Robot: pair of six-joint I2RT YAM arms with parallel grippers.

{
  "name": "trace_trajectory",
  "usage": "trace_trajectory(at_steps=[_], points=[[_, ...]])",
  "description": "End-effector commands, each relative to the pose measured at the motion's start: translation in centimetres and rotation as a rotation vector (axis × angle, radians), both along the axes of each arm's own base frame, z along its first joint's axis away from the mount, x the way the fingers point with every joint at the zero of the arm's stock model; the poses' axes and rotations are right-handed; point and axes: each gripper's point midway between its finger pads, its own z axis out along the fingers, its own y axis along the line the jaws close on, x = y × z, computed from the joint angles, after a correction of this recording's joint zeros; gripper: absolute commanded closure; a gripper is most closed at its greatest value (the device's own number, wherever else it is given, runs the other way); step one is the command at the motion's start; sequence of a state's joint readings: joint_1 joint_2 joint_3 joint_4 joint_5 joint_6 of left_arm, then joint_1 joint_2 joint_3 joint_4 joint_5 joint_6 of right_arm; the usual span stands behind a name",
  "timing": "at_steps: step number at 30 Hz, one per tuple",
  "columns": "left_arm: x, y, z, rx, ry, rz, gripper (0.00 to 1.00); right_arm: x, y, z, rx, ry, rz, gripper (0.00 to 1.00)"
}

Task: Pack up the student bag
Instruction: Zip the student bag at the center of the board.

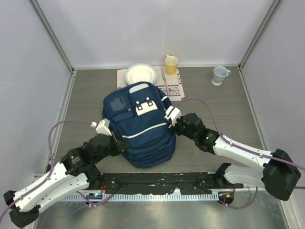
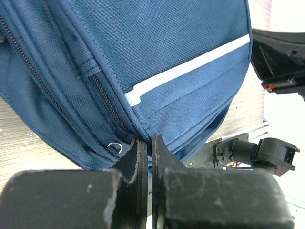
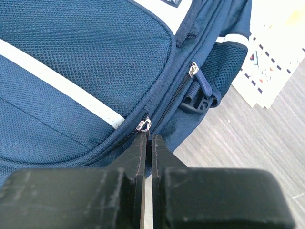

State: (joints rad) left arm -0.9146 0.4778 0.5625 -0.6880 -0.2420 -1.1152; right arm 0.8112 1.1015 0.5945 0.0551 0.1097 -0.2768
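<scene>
In the middle of the tabletop (image 1: 228, 109): the student bag (image 1: 140, 129), big and navy blue, lying flat with its front up. Pale top end pointing to the back wall. White stripe (image 1: 143, 132) across the front.

At the bag's left side: the left gripper (image 2: 148, 140), squeezed tight shut. Tips pushed up against the blue cloth at the bag's low edge, just beside a small metal ring (image 2: 114, 147). Cannot tell about any pinch of cloth.

At the bag's right side: the right gripper (image 3: 148, 136), clenched shut too. Tips right at a little silver zipper ring (image 3: 144, 125) at the end of a zipper. Cannot tell about a real hold on that ring. Farther along that side, a second zipper pull (image 3: 193, 69) with a dark blue tab (image 3: 208, 90).

Behind the bag, near the back wall: a white plate (image 1: 141, 74) on a patterned cloth (image 1: 175, 89), a yellow cup (image 1: 171, 64) just beside the plate, and a pale mug (image 1: 220, 75) well apart on the right.
</scene>
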Motion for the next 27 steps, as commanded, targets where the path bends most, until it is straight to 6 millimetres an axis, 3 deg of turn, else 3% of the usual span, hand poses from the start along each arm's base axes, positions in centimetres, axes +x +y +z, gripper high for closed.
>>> trace_trajectory(at_steps=[1, 4, 7, 10, 11, 16, 20, 22, 27], points=[[-2.4, -1.4, -1.0, 0.017, 0.036, -0.185, 1.0, 4.0, -0.3, 5.1, 0.094, -0.277, -0.035, 0.99], [-2.3, -2.1, -1.0, 0.006, 0.036, -0.205, 1.0, 3.5, 0.0, 4.9, 0.069, -0.271, 0.012, 0.99], [-2.1, -2.2, -0.7, 0.0, 0.026, -0.206, 1.0, 1.7, 0.0, 3.9, 0.062, -0.189, 0.065, 0.99], [-2.1, -1.7, -0.5, 0.02, 0.018, -0.195, 1.0, -1.0, 0.0, 5.3, 0.183, -0.164, 0.112, 0.99], [-2.0, -1.4, -0.4, 0.028, 0.016, -0.189, 1.0, -2.3, -0.3, 6.7, 0.253, -0.188, 0.122, 0.99], [-2.0, 1.5, 0.1, 0.109, 0.016, -0.105, 1.0, -6.2, -0.1, 9.0, 0.382, -0.176, 0.186, 0.99], [-1.9, 4.0, 0.2, 0.184, 0.043, -0.009, 1.0, -8.4, 1.5, 7.6, 0.333, -0.055, 0.257, 0.99], [-1.7, 4.9, 0.2, 0.208, 0.042, 0.029, 1.0, -9.2, 2.4, 5.8, 0.276, 0.008, 0.277, 0.99], [-0.9, 5.9, 0.8, 0.199, 0.026, 0.121, 1.0, -9.0, 3.0, 4.1, 0.229, 0.017, 0.259, 0.99]])
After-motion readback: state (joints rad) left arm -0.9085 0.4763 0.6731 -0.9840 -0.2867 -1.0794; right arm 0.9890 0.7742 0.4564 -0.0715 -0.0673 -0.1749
